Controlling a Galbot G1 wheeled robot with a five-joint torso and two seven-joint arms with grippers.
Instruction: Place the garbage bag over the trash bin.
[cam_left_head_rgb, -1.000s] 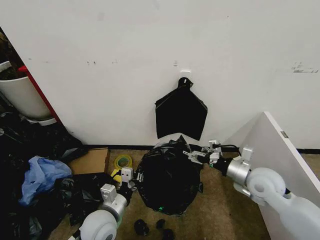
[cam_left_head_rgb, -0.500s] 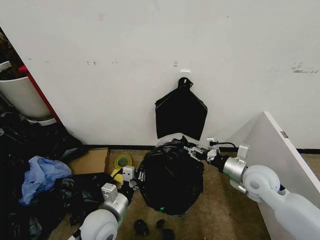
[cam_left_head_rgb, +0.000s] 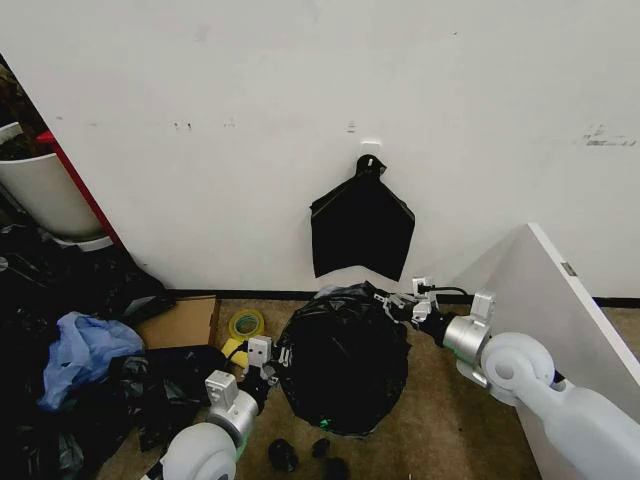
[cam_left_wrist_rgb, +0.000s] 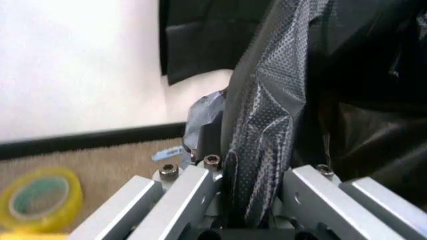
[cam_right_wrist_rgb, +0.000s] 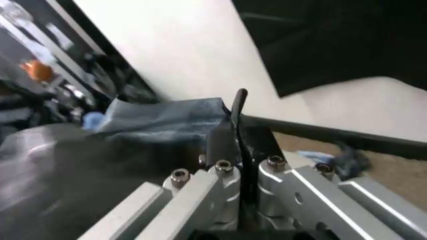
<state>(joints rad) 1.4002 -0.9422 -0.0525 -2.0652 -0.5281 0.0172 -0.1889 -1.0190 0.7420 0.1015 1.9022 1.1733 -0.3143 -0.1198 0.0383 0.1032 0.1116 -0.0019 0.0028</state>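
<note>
In the head view the garbage bag (cam_left_head_rgb: 340, 365) sits at lower centre of the frame, draped over what I take to be the trash bin, which is wholly hidden under the black film; the flat black bag (cam_left_head_rgb: 361, 228) hangs on the wall directly above it. The left gripper (cam_left_head_rgb: 266, 368) is at the bag's left edge, low in the frame, and the right gripper (cam_left_head_rgb: 397, 303) is at its upper right edge; a roll of yellow tape (cam_left_head_rgb: 245, 323) lies on the floor just left of the bag, and the blue plastic bag (cam_left_head_rgb: 82, 350) lies well apart at far left. The covered shape stands upright, its long axis vertical and its mouth upward, as far as the drape suggests.

In the left wrist view the left gripper (cam_left_wrist_rgb: 250, 200) has a pleat of the glossy film running down between its fingers (cam_left_wrist_rgb: 177, 197), pinched there; the yellow tape shows at lower left.

In the right wrist view the right gripper (cam_right_wrist_rgb: 243, 172) has its fingers (cam_right_wrist_rgb: 220, 145) drawn together on a thin fold of bag edge at centre frame.

The film looks very light, limp and slippery, and likely to tear if tugged hard; the sensible hold is on the hem at opposite sides, as both grippers have it.
</note>
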